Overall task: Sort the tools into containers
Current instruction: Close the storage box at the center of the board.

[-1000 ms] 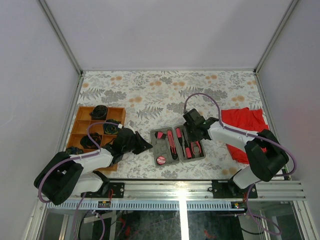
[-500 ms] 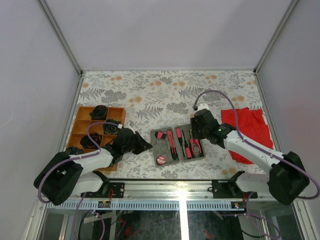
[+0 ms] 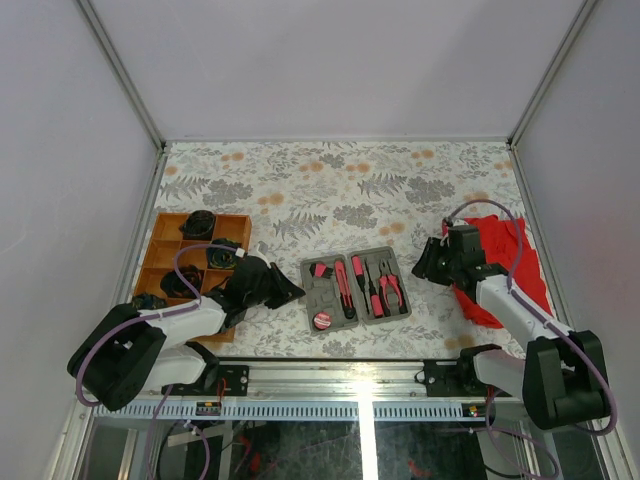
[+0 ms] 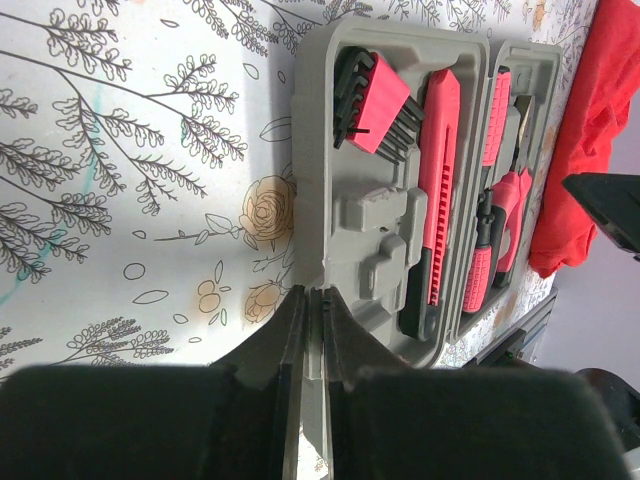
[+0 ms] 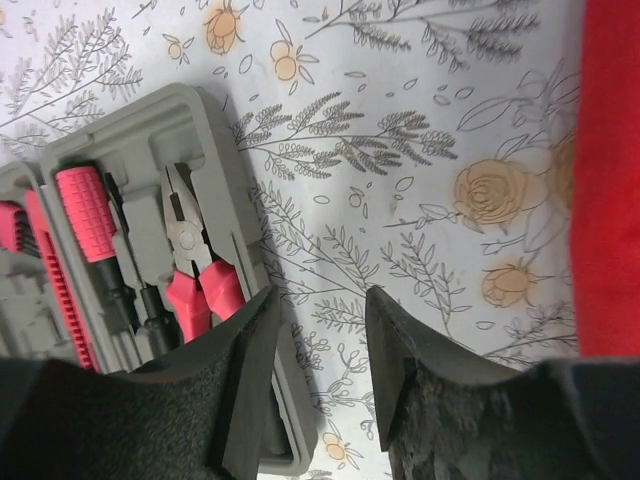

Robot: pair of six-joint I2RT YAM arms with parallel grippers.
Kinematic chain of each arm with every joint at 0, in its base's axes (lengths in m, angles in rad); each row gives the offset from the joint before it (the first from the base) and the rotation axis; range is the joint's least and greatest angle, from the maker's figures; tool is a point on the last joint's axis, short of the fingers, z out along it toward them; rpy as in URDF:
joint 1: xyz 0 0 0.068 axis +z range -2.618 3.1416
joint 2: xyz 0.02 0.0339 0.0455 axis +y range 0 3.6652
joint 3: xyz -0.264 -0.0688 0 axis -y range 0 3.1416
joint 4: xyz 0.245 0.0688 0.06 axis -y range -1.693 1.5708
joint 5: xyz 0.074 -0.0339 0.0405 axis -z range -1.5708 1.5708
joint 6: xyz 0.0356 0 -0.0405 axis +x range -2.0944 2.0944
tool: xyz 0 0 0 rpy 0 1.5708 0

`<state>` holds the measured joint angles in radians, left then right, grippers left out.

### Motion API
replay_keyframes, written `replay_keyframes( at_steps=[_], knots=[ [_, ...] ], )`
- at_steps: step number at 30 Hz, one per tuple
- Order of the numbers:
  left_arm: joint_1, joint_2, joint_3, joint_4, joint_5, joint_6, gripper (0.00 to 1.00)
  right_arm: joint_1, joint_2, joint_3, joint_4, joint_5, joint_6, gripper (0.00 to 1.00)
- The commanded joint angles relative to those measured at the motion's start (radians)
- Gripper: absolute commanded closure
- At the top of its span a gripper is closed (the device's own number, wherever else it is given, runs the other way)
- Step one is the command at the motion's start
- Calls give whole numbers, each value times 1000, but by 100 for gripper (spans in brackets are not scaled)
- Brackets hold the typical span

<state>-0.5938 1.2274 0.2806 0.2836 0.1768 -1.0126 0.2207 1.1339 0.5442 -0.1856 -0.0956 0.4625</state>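
Observation:
The grey case (image 3: pixel 330 295) lies open at the table's middle, holding pink-handled pliers (image 3: pixel 392 290), screwdrivers (image 3: pixel 368 285), a pink bit holder (image 3: pixel 321 269) and a round pink disc (image 3: pixel 322 320). My left gripper (image 3: pixel 296 293) is at the case's left edge. In the left wrist view it (image 4: pixel 312 292) is shut on the case's thin rim (image 4: pixel 310 190). My right gripper (image 3: pixel 420 268) is open and empty over the table, just right of the case. In the right wrist view it (image 5: pixel 322 300) is beside the pliers (image 5: pixel 195 270). The wooden tray (image 3: pixel 165 250) stands at the left.
A red cloth (image 3: pixel 500 245) lies at the right, under the right arm, and shows in the right wrist view (image 5: pixel 610 170). The tray's compartments hold black items (image 3: pixel 200 222). Grey walls enclose the floral table.
My right gripper has drawn back from over the case's right half to the right, toward the red cloth. The left arm and the case have not moved.

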Motion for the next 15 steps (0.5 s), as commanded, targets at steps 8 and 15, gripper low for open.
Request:
replay_keyframes(
  at_steps=[8, 15],
  knots=[
    [-3, 10, 5, -55, -3, 25, 100, -147, 31, -135, 348, -446, 117, 52],
    [-3, 11, 10, -62, -2, 28, 100, -151, 107, -135, 371, -465, 118, 53]
  ],
)
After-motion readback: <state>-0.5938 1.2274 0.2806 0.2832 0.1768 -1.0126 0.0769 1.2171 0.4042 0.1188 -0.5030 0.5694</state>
